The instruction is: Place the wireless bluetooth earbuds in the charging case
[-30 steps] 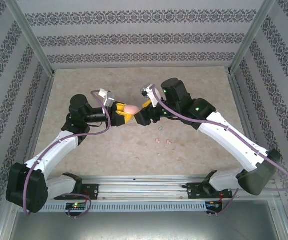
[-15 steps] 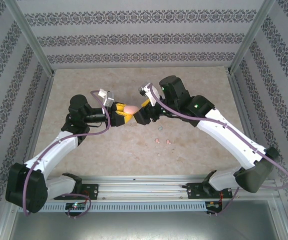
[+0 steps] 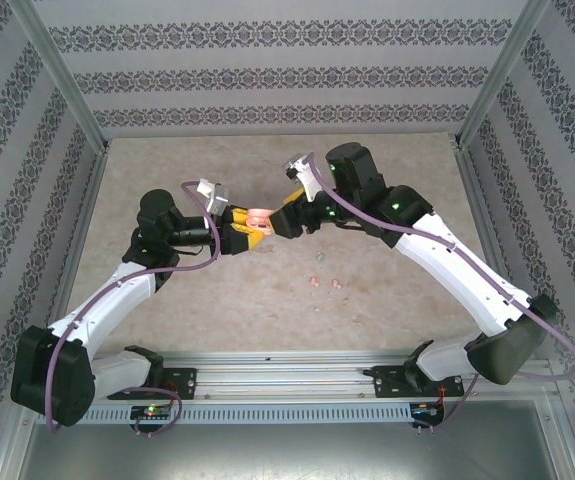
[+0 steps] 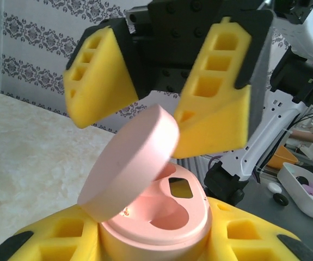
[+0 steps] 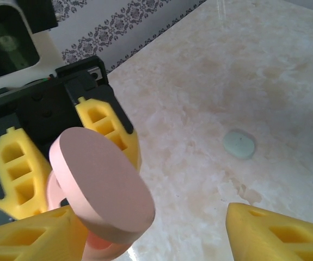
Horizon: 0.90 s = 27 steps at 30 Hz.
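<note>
From above, we see the left gripper point(image 3: 248, 228) clamped on the base of the pink case point(image 3: 257, 216) above the middle of the surface point(image 3: 167, 320). The right gripper point(image 3: 285, 217) faces it from 3 o'clock, and pink earbuds point(image 3: 314, 282) lie loose toward 5 o'clock. The left wrist camera shows the lid point(image 4: 129, 157) tilted open between the right gripper's wide-spread fingers point(image 4: 99, 76). On the right wrist camera, a pale green earbud point(image 5: 239, 144) rests on the surface at 2 o'clock of the lid.
</note>
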Each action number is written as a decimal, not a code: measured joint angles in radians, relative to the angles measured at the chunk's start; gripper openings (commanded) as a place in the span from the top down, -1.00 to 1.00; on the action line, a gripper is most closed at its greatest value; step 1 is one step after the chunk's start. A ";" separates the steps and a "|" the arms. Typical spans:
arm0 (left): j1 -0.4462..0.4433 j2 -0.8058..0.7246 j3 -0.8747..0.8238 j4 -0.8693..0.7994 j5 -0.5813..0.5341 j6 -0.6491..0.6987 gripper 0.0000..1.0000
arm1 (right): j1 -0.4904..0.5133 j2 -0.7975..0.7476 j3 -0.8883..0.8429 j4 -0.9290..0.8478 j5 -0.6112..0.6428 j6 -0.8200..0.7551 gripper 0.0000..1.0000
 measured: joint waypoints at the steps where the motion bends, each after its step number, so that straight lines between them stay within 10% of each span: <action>1: 0.000 0.000 0.000 0.002 0.004 -0.005 0.76 | 0.000 0.005 0.000 0.005 0.000 0.000 -0.29; 17: 0.000 0.001 0.000 0.049 0.048 -0.046 0.67 | -0.001 0.045 0.014 0.076 -0.132 -0.021 0.64; 27: 0.005 -0.029 -0.003 -0.003 0.069 0.023 0.17 | 0.068 -0.002 -0.023 0.098 0.003 -0.185 0.97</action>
